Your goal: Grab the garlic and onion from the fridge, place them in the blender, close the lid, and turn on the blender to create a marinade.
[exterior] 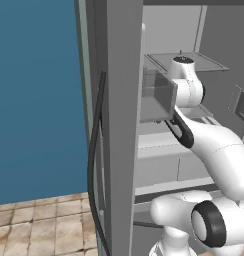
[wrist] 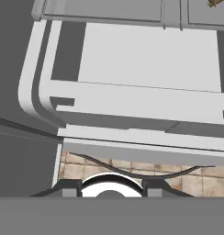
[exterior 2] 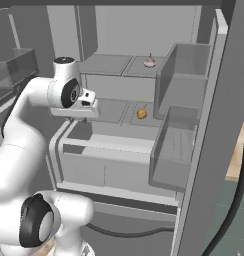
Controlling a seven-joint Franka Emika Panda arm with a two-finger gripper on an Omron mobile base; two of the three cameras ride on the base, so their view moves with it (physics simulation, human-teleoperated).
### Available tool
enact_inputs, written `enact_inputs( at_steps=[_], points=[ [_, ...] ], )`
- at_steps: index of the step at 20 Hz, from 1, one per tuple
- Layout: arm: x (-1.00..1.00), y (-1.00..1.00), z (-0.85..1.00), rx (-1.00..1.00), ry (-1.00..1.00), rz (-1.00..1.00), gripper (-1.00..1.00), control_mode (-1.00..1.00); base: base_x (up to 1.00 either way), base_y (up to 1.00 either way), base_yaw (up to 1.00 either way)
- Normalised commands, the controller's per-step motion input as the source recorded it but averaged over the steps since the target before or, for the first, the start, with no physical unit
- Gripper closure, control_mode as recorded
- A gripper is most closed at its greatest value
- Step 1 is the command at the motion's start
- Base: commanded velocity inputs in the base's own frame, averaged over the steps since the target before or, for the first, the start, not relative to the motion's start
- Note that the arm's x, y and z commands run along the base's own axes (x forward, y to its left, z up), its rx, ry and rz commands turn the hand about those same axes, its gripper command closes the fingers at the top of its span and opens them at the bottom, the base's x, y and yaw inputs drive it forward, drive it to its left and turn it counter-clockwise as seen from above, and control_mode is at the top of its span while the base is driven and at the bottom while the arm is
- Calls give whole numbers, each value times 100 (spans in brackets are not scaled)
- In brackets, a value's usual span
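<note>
- Two vegetables sit on shelves of the open fridge [exterior 2: 144, 150]: the garlic [exterior 2: 149, 62] at the upper shelf's right end, the onion [exterior 2: 142, 113] at the middle shelf's right end.
- Blue wall and tiled floor surround the fridge.
- No writing is readable.
- The tool [exterior 2: 83, 119] hangs at the middle shelf's left edge, well apart from the onion; I cannot tell how its jaws stand.

Fridge [exterior 2: 204, 165]: plain grey throughout, shelves and door bins paler grey, bins faintly see-through. Door handle [exterior: 93, 165]: black, curved. My arm [exterior 2: 24, 125]: white with dark joints. Garlic [exterior 2: 149, 62] on the upper shelf: pale, pinkish-white. Onion [exterior 2: 142, 113] on the shelf below: golden brown. Wall [exterior: 36, 95] beside the fridge: flat blue. Floor [exterior: 39, 225]: mottled beige-brown tiles.
</note>
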Motion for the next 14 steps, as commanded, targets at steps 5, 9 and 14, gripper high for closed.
enact_inputs(
  at_steps=[5, 9, 14],
  points=[
    [-1, 0, 0, 0, 0, 0, -100, -100, 0, 0, 0],
    [-9, -37, -2, -11, -38, -8, -100, -100, 0, 0, 0],
    [14, -96, -8, -12, -19, -18, -100, -100, 0, 0, 0]
  ],
)
